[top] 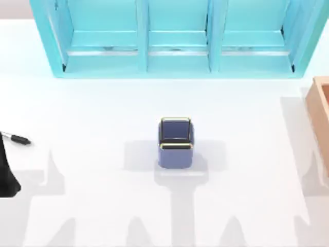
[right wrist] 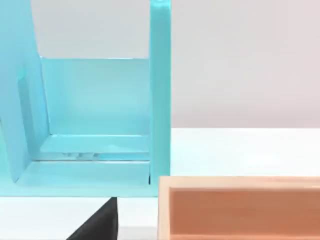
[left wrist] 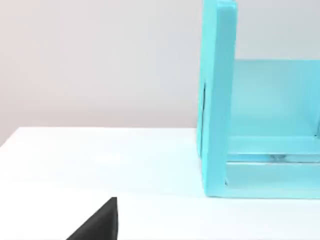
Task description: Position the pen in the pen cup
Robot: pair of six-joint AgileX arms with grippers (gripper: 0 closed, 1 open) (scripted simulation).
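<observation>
Now lying far left of the pen cup (top: pixel 176 142): the pen (top: pixel 15 138), likely light, stiff, slippery; gripping mid-shaft looking best; finger state of both arms impossible to tell.

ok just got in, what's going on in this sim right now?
Nothing is being handled yet. The pen lies flat on the white table at its far left edge, just above a dark part of the left arm. The cup stands upright mid-table, apart from the pen. A turquoise shelf runs along the back, and a wooden box sits at the right edge. The pen has still to be picked up.
</observation>
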